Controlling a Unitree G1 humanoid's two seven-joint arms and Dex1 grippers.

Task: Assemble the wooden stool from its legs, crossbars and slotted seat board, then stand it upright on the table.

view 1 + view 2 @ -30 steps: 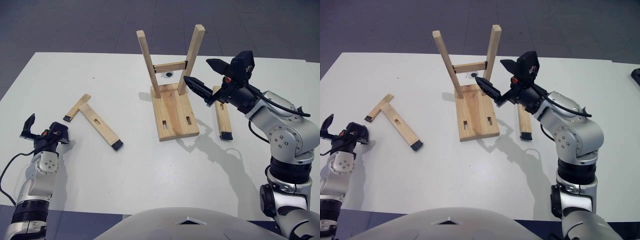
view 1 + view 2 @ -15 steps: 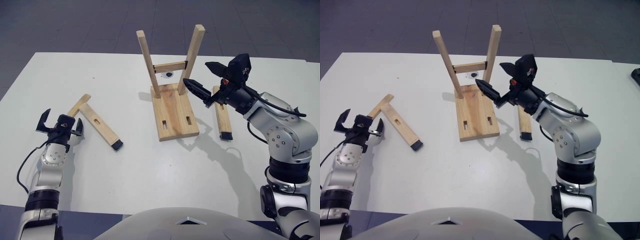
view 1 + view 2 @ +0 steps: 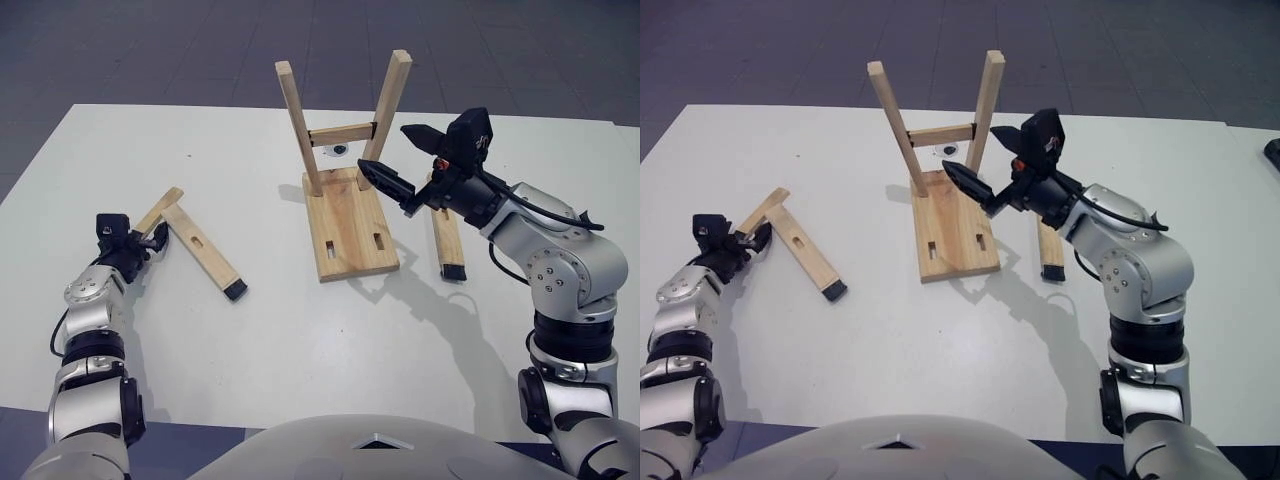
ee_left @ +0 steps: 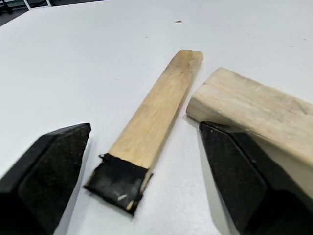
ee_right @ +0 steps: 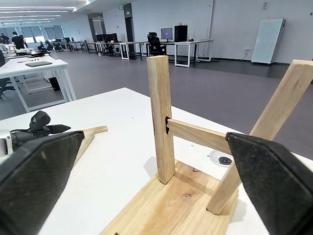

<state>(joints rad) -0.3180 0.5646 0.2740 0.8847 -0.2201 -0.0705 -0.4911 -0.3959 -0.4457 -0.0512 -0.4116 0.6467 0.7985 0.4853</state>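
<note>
Wooden leg (image 4: 157, 105) now straddled by left claw (image 4: 144, 129).

The left gripper (image 3: 145, 240) has travelled from the near left edge of the table forward and inward over the last 1.0 s. At 0.5 s ago it was short of the loose pieces with its spread fingers pointing forward, away from the head camera. Now it points at the thin capped piece (image 3: 165, 205), whose black-capped end (image 4: 117, 183) lies between the parted fingers (image 4: 49, 171), with the slotted leg (image 3: 200, 250) just beside one of them. The right gripper (image 3: 383, 148), jaws wide as before, has drifted slightly to the robot's left, bringing its lower fingertip closer to the foot of the nearer standing leg (image 3: 385, 115).
</note>
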